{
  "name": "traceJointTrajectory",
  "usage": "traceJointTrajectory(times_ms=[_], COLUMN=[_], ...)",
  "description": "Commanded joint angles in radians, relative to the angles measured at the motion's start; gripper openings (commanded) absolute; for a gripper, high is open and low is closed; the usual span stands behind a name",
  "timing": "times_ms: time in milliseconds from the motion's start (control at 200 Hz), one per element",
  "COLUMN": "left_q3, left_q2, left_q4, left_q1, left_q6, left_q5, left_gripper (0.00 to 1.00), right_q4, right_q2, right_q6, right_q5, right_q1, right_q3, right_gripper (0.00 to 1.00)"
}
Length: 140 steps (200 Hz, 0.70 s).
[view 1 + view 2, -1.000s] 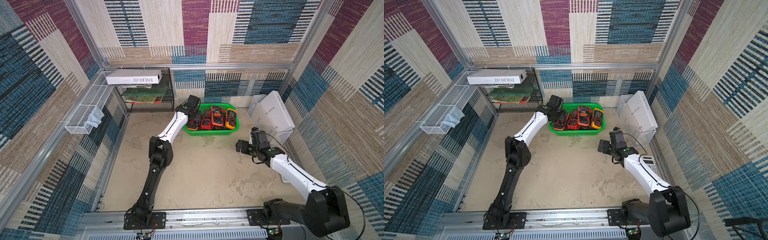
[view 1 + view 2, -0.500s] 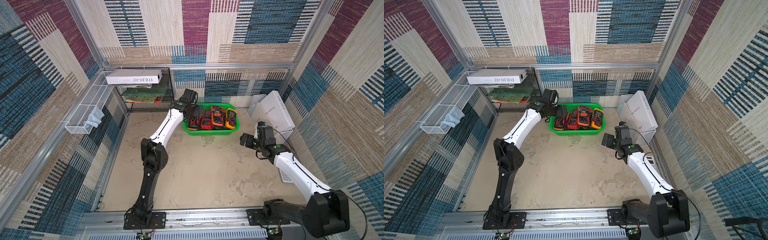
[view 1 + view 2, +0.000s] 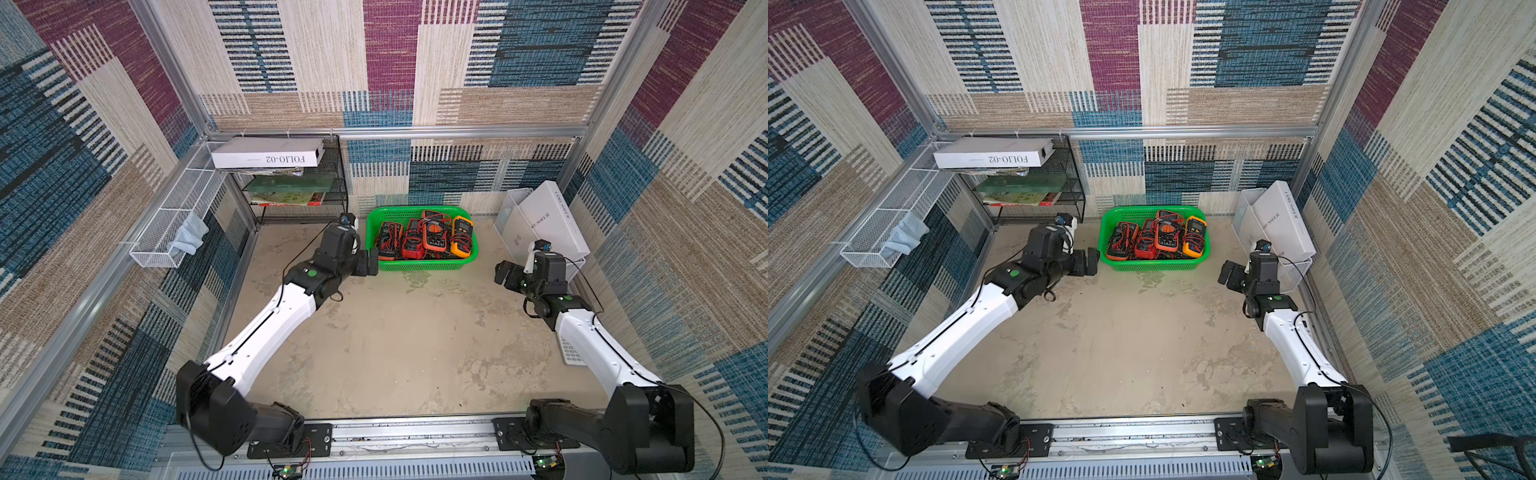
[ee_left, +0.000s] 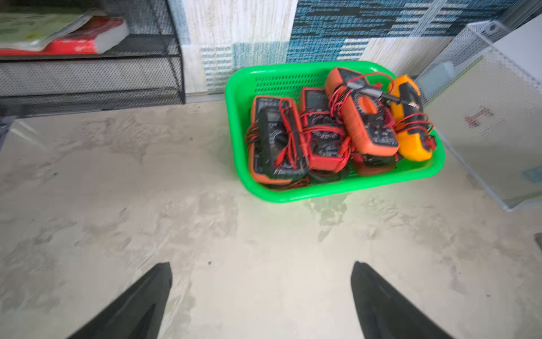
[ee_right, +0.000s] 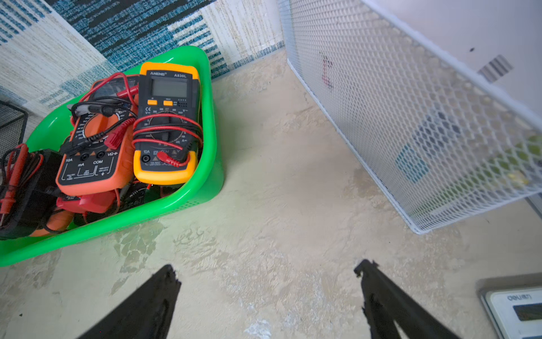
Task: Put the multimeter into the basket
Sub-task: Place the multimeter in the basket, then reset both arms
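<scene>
yellow multimeter (image 3: 462,236) lies in the basket (image 3: 419,265), screen end toward back wall (image 3: 382,183).

green basket (image 3: 419,266) by back wall, multimeters (image 3: 424,239) piled inside

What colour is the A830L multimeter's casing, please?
The A830L multimeter is yellow-orange with a black face; clearest in the right wrist view.

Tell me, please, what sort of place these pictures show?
Most likely a robot test booth dressed as a workshop corner: patterned wall panels in a metal frame, two arms mounted on a rail, and a green basket of multimeters near a black shelf rack holding books.
</scene>
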Motion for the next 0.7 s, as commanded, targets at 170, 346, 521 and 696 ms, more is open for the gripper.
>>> traceJointTrajectory(times_ms=[170,346,521,696], left_q3=[-0.549,-0.644,-0.669,-0.750], left_q2=[-0.387,-0.370,-0.160,-0.004], left_q4=[0.453,0.534,0.636,0.881], left_q1=[0.064,0.194,0.318,0.408], left_q6=[0.198,0.213,0.211,0.193], left_q5=[-0.267,-0.269,-0.222,-0.134], left_gripper=[1.00,1.00,1.00,0.99], right_q4=[0.349,0.556,0.727,0.846], right_q2=[-0.004,0.051,0.151,0.262], right_q6=[-0.211,-0.260,-0.279,-0.300], right_q5=[0.060,0.117,0.139,0.068], right_q1=[-0.009,-0.019,-0.045,-0.089], right_q3=[-0.142,-0.237,-0.283,-0.309], right_gripper=[1.00,1.00,1.00,0.99])
